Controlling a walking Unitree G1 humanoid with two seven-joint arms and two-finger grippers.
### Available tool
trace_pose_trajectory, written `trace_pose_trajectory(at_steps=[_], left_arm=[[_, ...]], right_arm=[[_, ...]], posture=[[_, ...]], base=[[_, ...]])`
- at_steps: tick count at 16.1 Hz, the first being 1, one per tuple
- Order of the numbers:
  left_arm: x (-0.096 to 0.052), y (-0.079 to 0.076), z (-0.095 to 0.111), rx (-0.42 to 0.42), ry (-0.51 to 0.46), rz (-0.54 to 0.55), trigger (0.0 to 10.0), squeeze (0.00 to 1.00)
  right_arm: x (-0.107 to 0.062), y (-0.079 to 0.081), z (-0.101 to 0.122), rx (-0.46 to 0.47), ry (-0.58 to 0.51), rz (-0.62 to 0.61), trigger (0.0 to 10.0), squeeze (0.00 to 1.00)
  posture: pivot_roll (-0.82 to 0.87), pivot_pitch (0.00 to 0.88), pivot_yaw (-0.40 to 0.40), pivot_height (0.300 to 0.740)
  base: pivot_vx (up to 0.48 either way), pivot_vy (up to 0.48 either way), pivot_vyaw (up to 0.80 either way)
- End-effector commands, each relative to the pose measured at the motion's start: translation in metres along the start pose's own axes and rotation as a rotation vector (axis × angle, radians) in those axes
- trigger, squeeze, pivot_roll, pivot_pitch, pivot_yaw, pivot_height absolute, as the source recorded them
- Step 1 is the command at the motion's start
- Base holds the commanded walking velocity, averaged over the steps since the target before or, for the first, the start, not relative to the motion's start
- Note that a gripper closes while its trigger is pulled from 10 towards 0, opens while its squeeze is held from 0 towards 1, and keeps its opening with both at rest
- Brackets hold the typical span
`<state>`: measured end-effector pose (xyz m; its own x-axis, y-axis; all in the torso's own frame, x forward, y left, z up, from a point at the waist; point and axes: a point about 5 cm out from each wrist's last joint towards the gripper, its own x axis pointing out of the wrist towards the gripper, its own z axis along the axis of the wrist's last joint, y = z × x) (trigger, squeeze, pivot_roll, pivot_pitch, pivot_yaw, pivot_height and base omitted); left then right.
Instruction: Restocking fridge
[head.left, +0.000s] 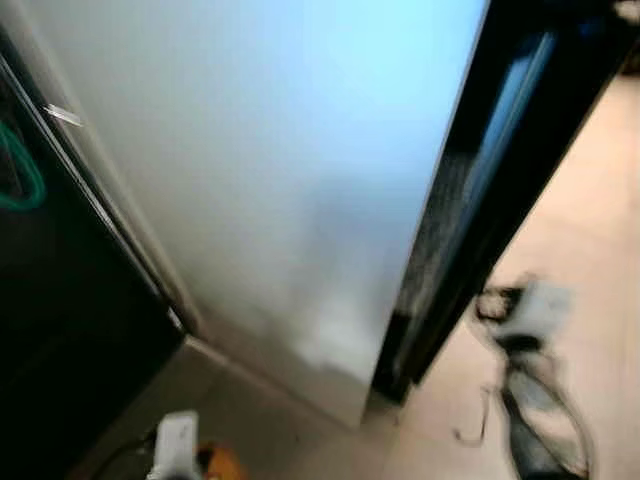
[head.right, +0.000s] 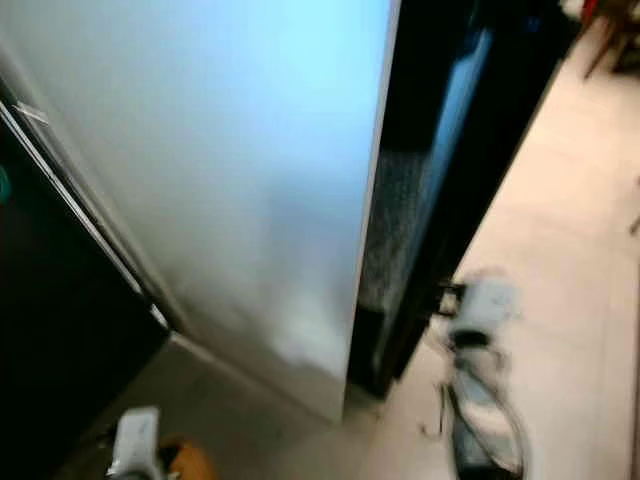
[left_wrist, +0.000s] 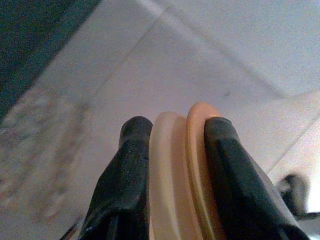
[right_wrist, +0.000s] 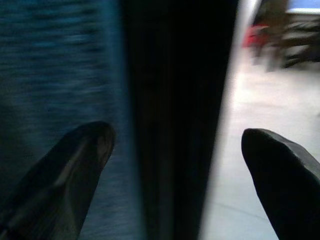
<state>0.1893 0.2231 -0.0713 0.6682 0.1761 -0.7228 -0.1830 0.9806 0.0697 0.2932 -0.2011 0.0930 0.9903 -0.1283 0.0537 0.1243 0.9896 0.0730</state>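
The head views are blurred. A tall white fridge panel (head.left: 280, 170) stands in front of me, with a black door edge (head.left: 500, 180) along its right side. My left gripper (left_wrist: 172, 125) is shut on a cream and orange ribbed item (left_wrist: 180, 165), which also shows as an orange spot (head.left: 220, 462) low on the left beside the left wrist (head.left: 178, 445). My right arm (head.left: 530, 380) hangs low on the right over the floor. The right gripper (right_wrist: 177, 140) is open, its fingers apart in front of a dark vertical edge (right_wrist: 175, 100).
A dark cabinet or appliance front (head.left: 60, 330) stands at the left, with a green cord (head.left: 25, 175) against it. Pale tiled floor (head.left: 590, 230) stretches to the right. Far off, the right wrist view catches furniture and something red (right_wrist: 257, 35).
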Motion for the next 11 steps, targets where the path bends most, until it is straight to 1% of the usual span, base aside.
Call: trace_pose_trajectory(at_steps=[1,2,4,6,7,8,9,10,11], left_arm=[[-0.005,0.0,-0.019,0.001,0.074,0.001,10.0,0.0],[-0.005,0.001,-0.021,0.002,0.082,0.002,10.0,0.0],[-0.005,0.0,-0.022,0.0,0.085,0.002,10.0,0.0],[-0.005,0.0,-0.022,0.002,0.088,0.0,10.0,0.0],[-0.005,0.0,-0.022,0.004,0.089,0.0,10.0,0.0],[-0.005,0.0,-0.022,0.005,0.09,0.0,10.0,0.0],[-0.005,-0.001,-0.021,0.006,0.091,-0.002,10.0,0.0],[-0.005,-0.001,-0.021,0.006,0.091,-0.002,10.0,0.0],[-0.005,-0.001,-0.021,0.008,0.093,-0.005,10.0,0.0]], right_arm=[[-0.004,-0.005,-0.005,0.022,0.039,0.028,10.0,0.0],[-0.01,0.002,-0.01,-0.029,0.058,0.105,10.0,0.0],[-0.009,-0.002,-0.009,-0.017,0.058,0.081,10.0,0.0],[0.004,-0.008,0.001,-0.041,0.036,0.051,10.0,0.0],[0.011,-0.007,0.005,-0.03,0.024,0.053,10.0,0.0],[0.016,-0.005,0.007,-0.027,0.019,0.058,10.0,0.56],[0.023,0.003,0.012,-0.038,0.004,0.085,10.0,1.0],[0.027,0.007,0.015,-0.049,-0.002,0.088,10.0,1.0],[0.034,0.012,0.019,-0.059,-0.007,0.096,10.0,0.13]], posture=[[-0.08,0.078,0.043,0.74],[-0.08,0.077,0.042,0.74],[-0.08,0.079,0.043,0.74],[-0.09,0.076,0.045,0.74],[-0.09,0.074,0.046,0.74],[-0.1,0.074,0.046,0.74],[-0.1,0.074,0.047,0.74],[-0.1,0.074,0.05,0.74],[-0.1,0.075,0.052,0.74]], base=[[0.0,0.0,0.0],[0.0,0.0,0.0],[0.0,0.0,0.0],[0.0,0.0,0.0],[0.0,0.0,0.0],[0.0,0.0,0.0],[0.0,0.0,0.0],[0.0,0.0,0.0],[0.0,0.0,0.0]])
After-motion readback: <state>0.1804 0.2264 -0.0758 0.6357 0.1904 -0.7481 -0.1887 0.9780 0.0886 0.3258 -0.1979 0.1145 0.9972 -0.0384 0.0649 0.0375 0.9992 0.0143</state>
